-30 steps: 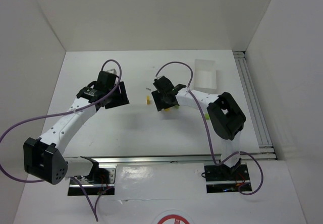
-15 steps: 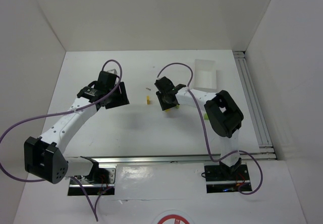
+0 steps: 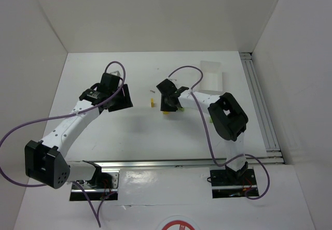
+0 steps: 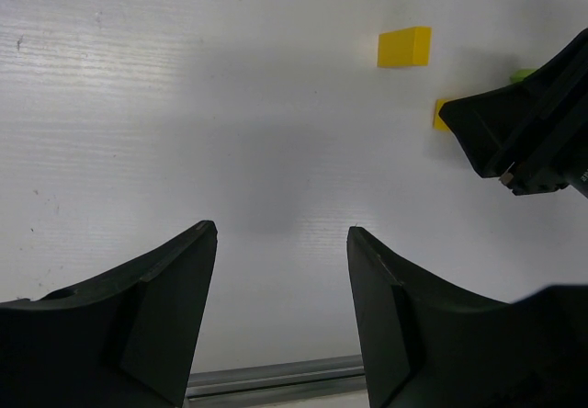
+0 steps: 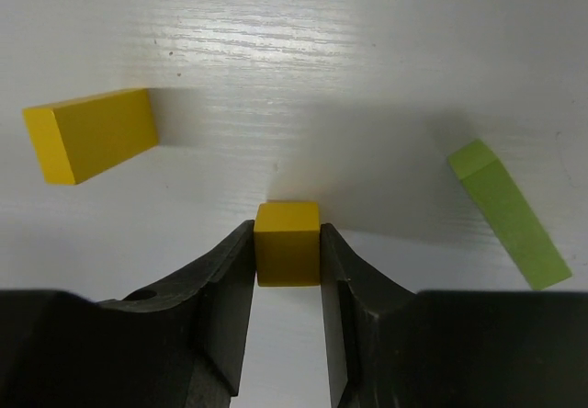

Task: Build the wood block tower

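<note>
Wood block tower pieces are lying loose on the white desk — nothing is stacked yet. The right gripper, having just narrowed, is now pinching the small yellow wooden cube by both sides — so a lift is looking ready. A yellow rectangular wooden block and a lime-green wooden post are lying flat on either side of it. The left gripper is hanging wide and empty, well apart.
</note>
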{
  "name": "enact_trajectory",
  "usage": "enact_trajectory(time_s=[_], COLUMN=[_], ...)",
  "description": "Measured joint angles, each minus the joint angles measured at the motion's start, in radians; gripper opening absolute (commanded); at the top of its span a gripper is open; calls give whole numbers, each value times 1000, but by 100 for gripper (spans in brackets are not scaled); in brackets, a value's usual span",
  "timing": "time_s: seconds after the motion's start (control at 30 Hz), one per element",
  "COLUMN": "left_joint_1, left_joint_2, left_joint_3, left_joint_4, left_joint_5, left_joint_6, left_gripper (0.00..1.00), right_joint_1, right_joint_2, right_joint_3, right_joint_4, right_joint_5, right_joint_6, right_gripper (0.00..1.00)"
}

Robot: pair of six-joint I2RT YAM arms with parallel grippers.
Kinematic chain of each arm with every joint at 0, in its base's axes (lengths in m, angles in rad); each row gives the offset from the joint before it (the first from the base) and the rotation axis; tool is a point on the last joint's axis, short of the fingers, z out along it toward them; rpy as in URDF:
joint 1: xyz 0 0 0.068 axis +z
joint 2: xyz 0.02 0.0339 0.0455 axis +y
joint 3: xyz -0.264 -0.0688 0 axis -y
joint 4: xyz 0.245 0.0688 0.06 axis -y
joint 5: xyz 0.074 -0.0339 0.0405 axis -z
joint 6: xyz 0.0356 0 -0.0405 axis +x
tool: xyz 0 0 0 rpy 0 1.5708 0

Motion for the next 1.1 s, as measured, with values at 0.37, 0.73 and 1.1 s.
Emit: enact_trajectory(time_s=[0.37, 0.73, 1.1], left_joint_1=[0, -26, -139], left_joint_2=[0, 148, 475], left_joint_3=[0, 126, 342], left_joint_4=[0, -8, 9], left_joint_5=[0, 7, -8], left_joint_6=[0, -2, -8], left_gripper=[71, 67, 66], right_joint_1=[23, 23, 5], right_joint_2=[44, -161, -682], right_joint_3=[43, -54, -272], right_joint_4=[6, -20, -117], right_joint_5=[11, 41, 188], right_joint_6=[82, 5, -55], right_gripper=[66, 70, 76])
